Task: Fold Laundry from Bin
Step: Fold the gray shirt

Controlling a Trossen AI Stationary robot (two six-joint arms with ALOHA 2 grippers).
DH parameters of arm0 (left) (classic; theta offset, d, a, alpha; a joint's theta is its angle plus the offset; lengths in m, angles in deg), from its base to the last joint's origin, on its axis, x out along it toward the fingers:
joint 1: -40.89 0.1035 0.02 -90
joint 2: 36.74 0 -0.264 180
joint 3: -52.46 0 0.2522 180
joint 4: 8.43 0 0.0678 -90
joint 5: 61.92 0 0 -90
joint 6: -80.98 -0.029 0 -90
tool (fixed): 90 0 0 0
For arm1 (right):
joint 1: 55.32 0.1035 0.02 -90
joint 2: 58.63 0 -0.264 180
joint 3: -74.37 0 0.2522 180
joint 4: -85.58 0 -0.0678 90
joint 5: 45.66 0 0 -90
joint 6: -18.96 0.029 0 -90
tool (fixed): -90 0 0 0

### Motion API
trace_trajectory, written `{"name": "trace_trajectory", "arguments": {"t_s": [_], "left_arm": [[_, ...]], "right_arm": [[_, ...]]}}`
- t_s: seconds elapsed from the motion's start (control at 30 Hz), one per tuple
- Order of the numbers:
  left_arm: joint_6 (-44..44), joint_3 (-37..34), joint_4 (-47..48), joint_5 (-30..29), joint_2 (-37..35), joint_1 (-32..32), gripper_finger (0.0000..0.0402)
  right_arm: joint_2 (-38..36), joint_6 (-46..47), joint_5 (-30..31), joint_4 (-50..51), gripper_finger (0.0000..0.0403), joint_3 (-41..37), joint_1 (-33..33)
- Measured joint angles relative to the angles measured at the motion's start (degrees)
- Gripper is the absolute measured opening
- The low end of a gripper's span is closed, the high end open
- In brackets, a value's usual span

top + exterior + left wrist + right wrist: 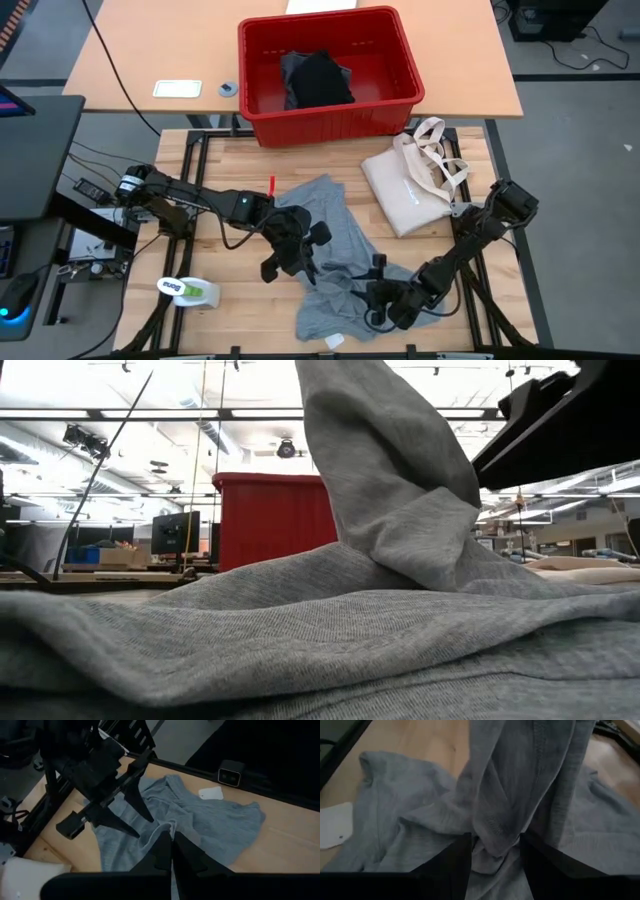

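Your left gripper (300,243) is pinched tight on a lifted fold of the grey T-shirt (335,262), which lies crumpled mid-table toward the near edge. Right gripper (377,292) sits spread around another bunch of it. The red bin (329,72), at the far edge, holds a black garment (320,78).

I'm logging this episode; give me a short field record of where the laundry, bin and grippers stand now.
T-shirt: grey, crumpled on the table, one part lifted
Left gripper: shut on T-shirt, holding up a fold
Right gripper: fingers apart around a bunched T-shirt fold
Bin: red, behind the work area, black garment inside
Tote: cream, right of T-shirt
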Motion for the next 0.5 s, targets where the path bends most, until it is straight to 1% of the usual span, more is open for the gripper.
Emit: {"name": "trace_trajectory", "arguments": {"t_s": [0.23,0.3,0.37,0.4,0.5], "left_arm": [[-0.02,0.0,-1.82,0.0,0.0,0.0,0.0009],[0.0,0.0,-1.83,-0.14,0.0,0.0,0.0009],[0.0,0.0,-1.8,-0.22,0.0,0.0,0.0009],[0.0,0.0,-1.8,-0.22,0.0,0.0,0.0009],[0.0,0.0,-1.8,-0.22,0.0,0.0,0.0009]], "right_arm": [[2.62,0.96,-0.17,-0.46,0.0172,0.0,-3.17],[2.7,1.26,0.54,-0.46,0.0164,0.0,-3.59],[2.68,0.5,1.31,-0.74,0.0143,0.01,-3.67],[2.68,0.08,1.64,-0.68,0.0126,0.0,-3.36],[2.68,-0.66,0.92,-0.69,0.006,0.0,-2.56]]}}
